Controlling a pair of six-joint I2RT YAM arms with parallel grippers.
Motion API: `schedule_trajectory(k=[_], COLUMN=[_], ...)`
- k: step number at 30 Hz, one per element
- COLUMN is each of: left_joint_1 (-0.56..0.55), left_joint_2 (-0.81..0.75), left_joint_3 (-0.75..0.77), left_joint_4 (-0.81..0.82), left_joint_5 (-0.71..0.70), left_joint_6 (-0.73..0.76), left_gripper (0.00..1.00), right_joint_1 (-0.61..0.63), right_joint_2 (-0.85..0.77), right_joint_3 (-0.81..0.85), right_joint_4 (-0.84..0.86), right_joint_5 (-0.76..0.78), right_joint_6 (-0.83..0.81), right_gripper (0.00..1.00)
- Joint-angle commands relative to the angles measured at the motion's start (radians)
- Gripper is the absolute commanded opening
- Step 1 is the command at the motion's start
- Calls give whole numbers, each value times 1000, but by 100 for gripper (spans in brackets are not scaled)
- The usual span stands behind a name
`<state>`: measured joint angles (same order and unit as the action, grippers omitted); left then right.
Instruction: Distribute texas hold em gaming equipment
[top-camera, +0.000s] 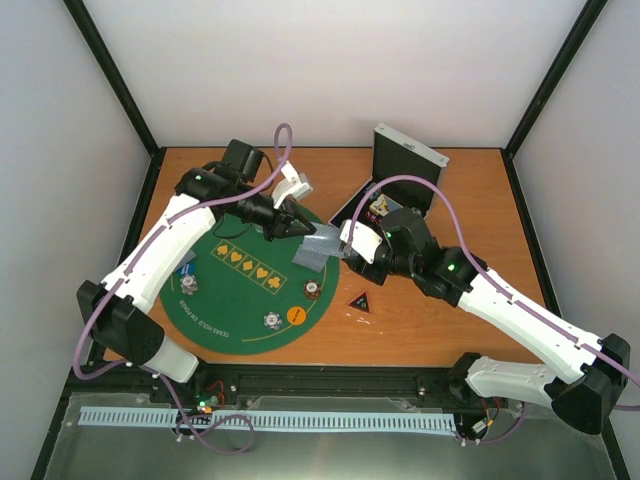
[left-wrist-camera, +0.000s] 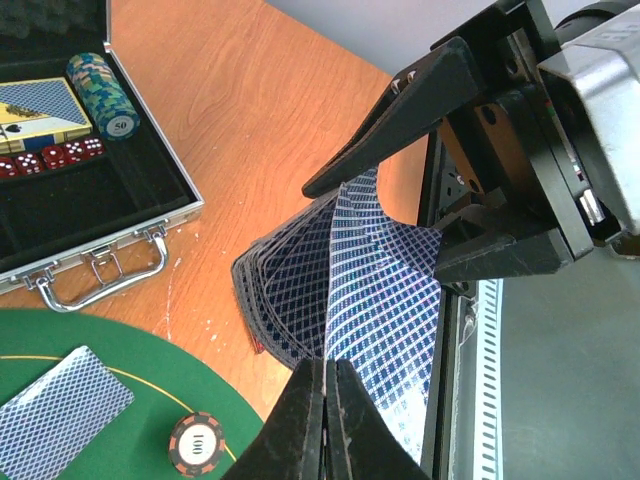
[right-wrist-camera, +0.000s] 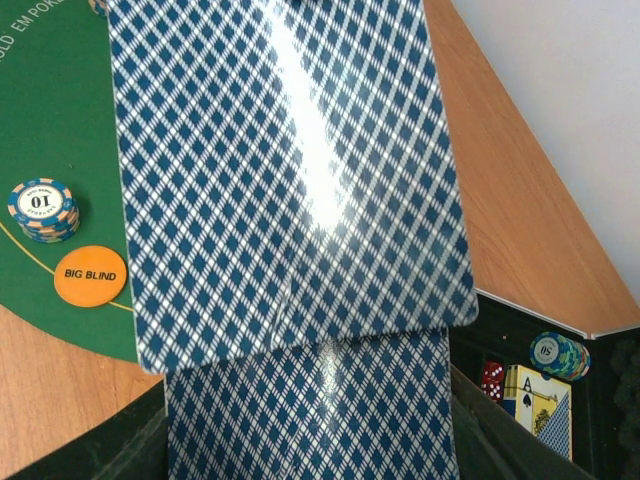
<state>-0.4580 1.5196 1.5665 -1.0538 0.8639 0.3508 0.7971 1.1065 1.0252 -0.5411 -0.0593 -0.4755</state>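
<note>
My left gripper is shut on the edge of one grey-blue-backed playing card, which bends up off the deck. That deck sits between the black fingers of my right gripper, which is part open above the mat's right edge. In the top view the two grippers meet at the cards. Another card lies face down on the mat. Chips, a blue chip stack, the orange BIG BLIND disc and the black triangular marker lie nearby.
The round green felt mat covers the table's left middle. The open silver case stands at the back right, with a chip stack, red dice and a card box inside. More blue chips lie at the mat's left edge.
</note>
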Motion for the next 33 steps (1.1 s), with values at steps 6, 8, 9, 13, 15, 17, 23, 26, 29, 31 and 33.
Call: schedule_trajectory(k=[6,8,9,13,15,17,23,26,29,31,33], left_joint_1=[83,94,100,140,184,274,545,688,849,954,1040], left_joint_2=[-65,-77,-80,-90,-94,-98,-142,-153,-149,-130,-102], left_joint_3=[65,67,67,81,94,100,-27,-106,-204,-265,-326], left_joint_4=[-36,-36,-37,-36,-28,-16,18,11,41,83,143], left_joint_5=[6,6,6,-2,-19,-25,-25,-39,-54,-55,-67], left_joint_6=[43,44,44,36,17,-6,-47,-51,-46,-40,-31], left_gripper=[1,1,1,1,1,1,1,1,1,1,1], right_joint_1=[-6,-7,-7,-7,-7,-6,-6,-7,-7,-6,-6], right_joint_2=[-12,-10,-10,-8,-9,-12,-28,-33,-42,-45,-52], right_joint_3=[-8,-9,-8,-8,-8,-9,-36,-56,-78,-80,-73], right_joint_4=[37,38,40,41,40,38,64,81,105,109,103], right_joint_5=[12,11,10,8,7,6,-6,-15,-30,-42,-55], right_joint_6=[-8,-9,-9,-9,-9,-9,-17,-25,-35,-34,-31], right_gripper=[52,52,52,52,52,52,52,52,52,52,52])
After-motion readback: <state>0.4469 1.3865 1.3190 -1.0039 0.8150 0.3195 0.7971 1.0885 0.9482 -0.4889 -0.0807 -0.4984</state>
